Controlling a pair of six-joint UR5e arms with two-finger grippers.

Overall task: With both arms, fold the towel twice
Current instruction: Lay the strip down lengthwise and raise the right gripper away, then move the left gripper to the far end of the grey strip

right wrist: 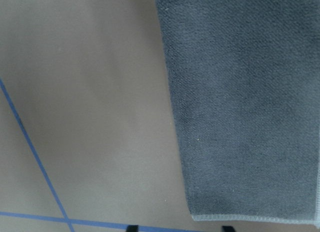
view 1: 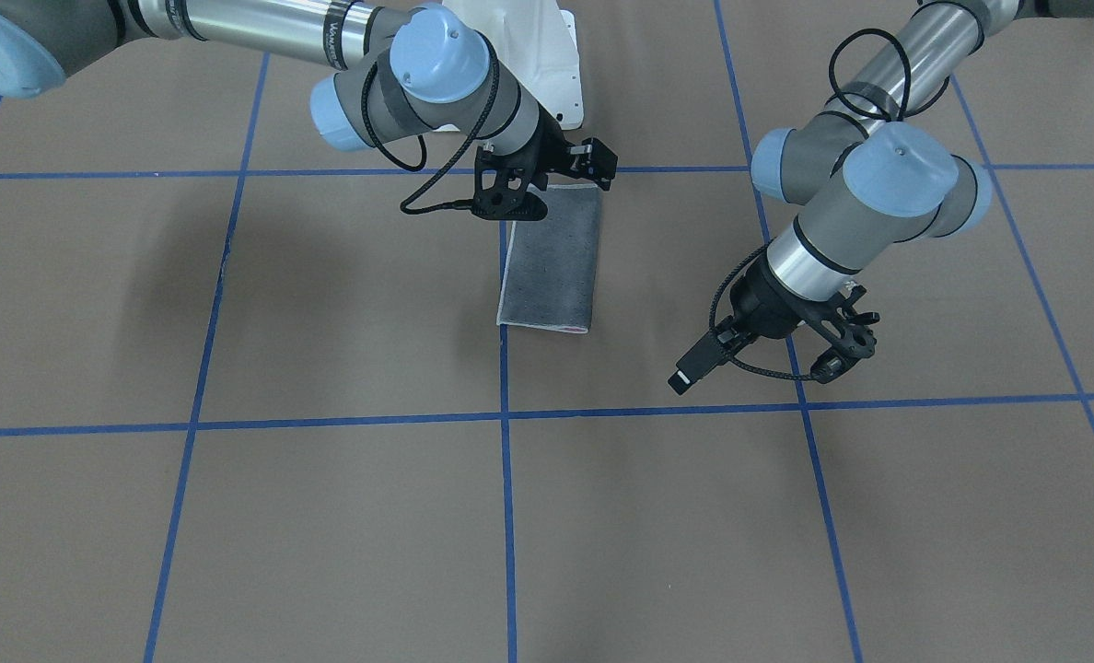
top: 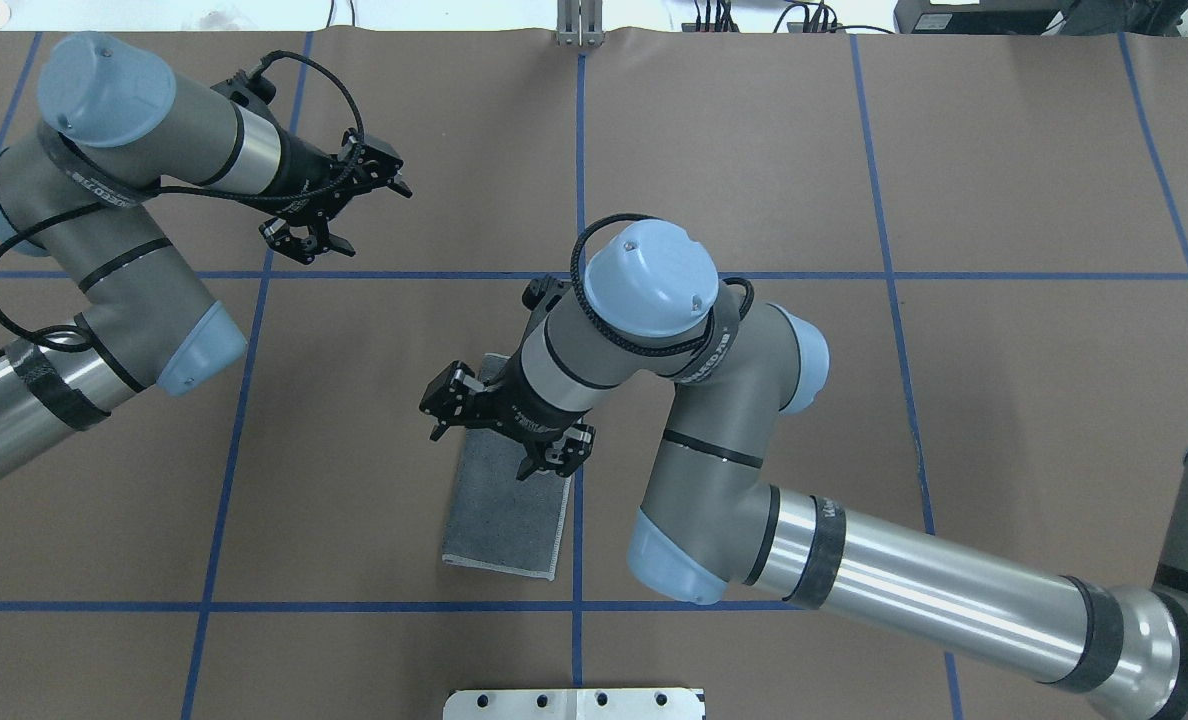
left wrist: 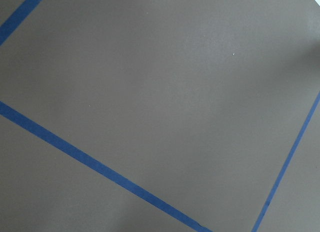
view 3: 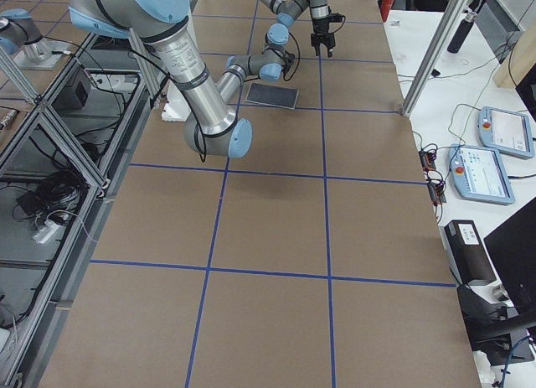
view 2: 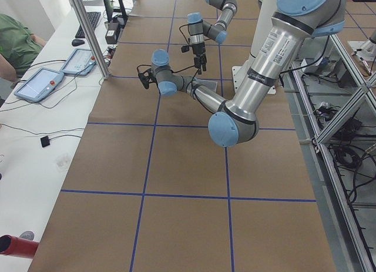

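Note:
The towel (view 1: 552, 262) lies flat on the brown table as a narrow folded rectangle, dark grey face up, with a sliver of pink at its end farthest from the robot's base. It also shows as the towel (top: 509, 515), the towel (view 3: 271, 95) and the towel (right wrist: 245, 106). My right gripper (view 1: 556, 182) hovers over the towel, open, with nothing between its fingers; from overhead the right gripper (top: 494, 432) covers part of the cloth. My left gripper (top: 342, 205) stands open over bare table, well away from the towel; in the front-facing view the left gripper (view 1: 763, 368) is beside the towel's pink end.
Blue tape lines (top: 579, 200) divide the table into squares. The white pedestal base (view 1: 556, 64) stands at the robot's edge. A side desk with tablets (view 2: 38, 84) and a seated person's green sleeve (view 2: 14, 43) lies beyond the far edge, with an aluminium post (view 2: 88, 31) there.

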